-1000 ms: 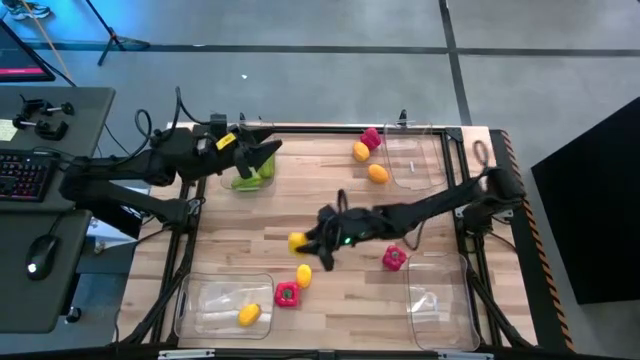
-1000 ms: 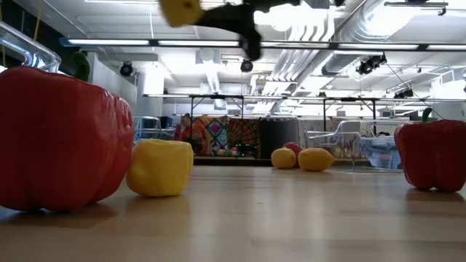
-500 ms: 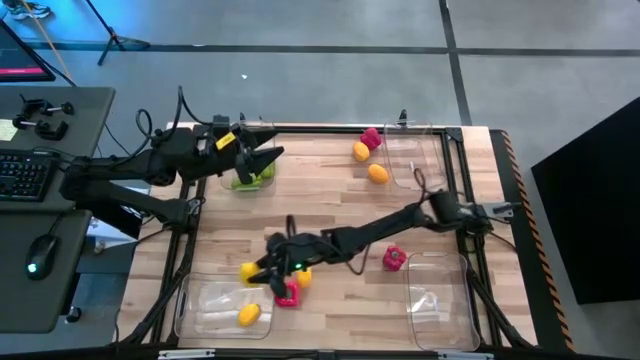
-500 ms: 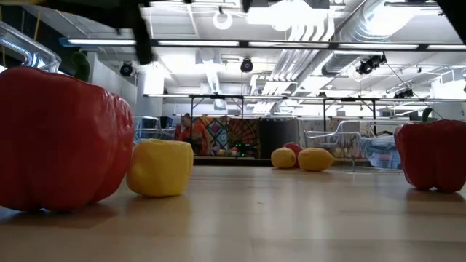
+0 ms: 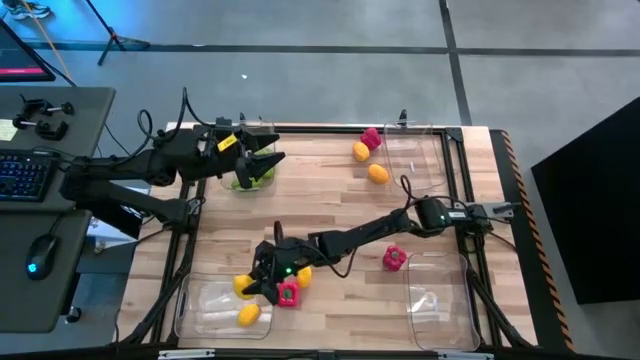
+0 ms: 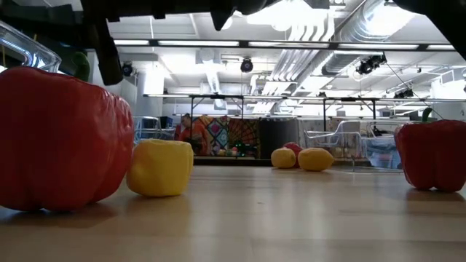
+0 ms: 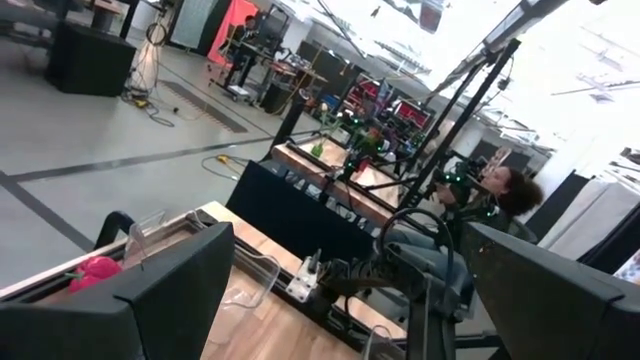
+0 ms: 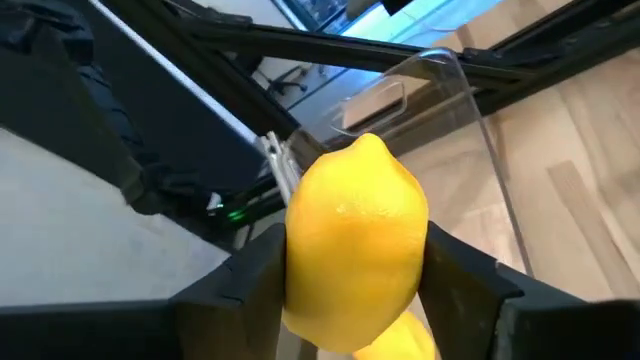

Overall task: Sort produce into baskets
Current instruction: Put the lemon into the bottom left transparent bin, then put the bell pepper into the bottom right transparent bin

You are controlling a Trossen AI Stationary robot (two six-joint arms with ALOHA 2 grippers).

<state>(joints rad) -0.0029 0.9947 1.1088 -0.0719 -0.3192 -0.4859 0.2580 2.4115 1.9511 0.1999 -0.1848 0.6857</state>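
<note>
Yellow lemon sits between the right gripper's fingers in the high view, lower left of centre, right over the top-right corner of the clear bin at the bottom left. Inside that bin lies a second yellow piece. Just right of the gripper a magenta pepper and a small yellow pepper rest on the wooden table. Another magenta pepper lies right of centre, beside the bottom-right bin. Up top, 2 orange pieces and a magenta one lie beside the upper-right bin. The left gripper hangs in the upper left over the bin with green produce, jaws spread wide with nothing between them.

Low view now: a big red pepper fills the left side, the yellow pepper just to its right, another red pepper at the right edge, 2 orange pieces far back in the centre.

Left wrist view: 2 dark fingers stand far apart across the bottom; a magenta piece peeks in at the left edge.

Right wrist view: the lemon fills the centre, pressed between both fingers, the clear bin's wall behind it.
</note>
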